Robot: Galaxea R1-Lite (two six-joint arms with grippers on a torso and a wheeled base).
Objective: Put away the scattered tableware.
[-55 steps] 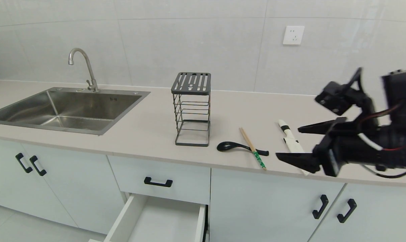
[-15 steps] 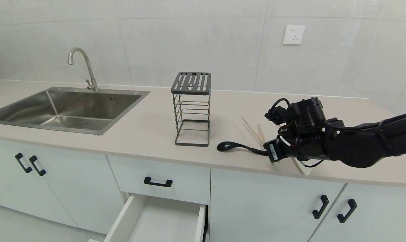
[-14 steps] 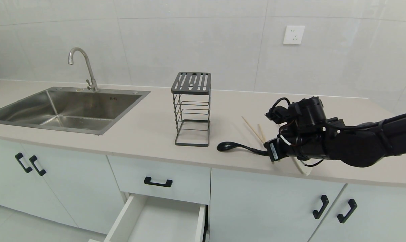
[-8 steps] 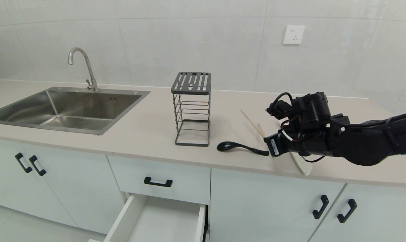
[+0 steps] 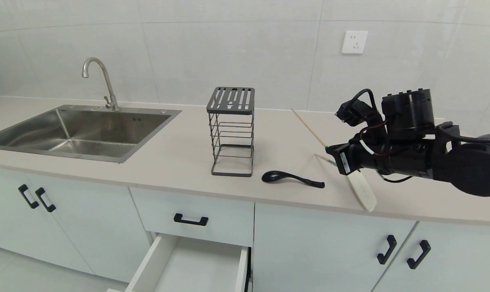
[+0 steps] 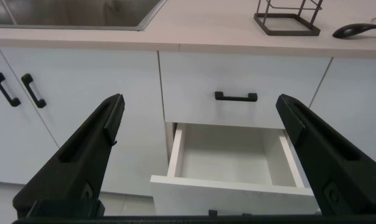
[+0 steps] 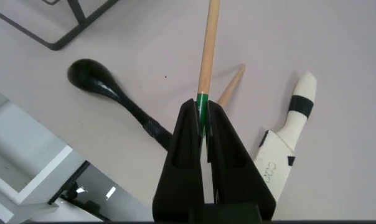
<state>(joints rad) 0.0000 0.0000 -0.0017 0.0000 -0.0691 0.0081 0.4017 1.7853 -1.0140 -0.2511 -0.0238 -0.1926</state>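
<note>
One chopstick [image 5: 310, 129] pinched in right fingers [image 7: 188, 137] above counter [image 5: 180, 154]; second chopstick [image 7: 230, 84], black spoon [image 5: 287, 177], white knife [image 5: 362, 190] left to stow; left fingers [image 6: 82, 149] spread open.

The right gripper [image 7: 203, 116] pinches a chopstick [image 7: 208, 50] above the black spoon [image 7: 116, 96] and white knife [image 7: 281, 146].

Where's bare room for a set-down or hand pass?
Free: counter between sink and rack; open drawer. Crowded: right of the rack, where spoon, loose chopstick and white utensil lie by the right claw, shut on the held chopstick.
</note>
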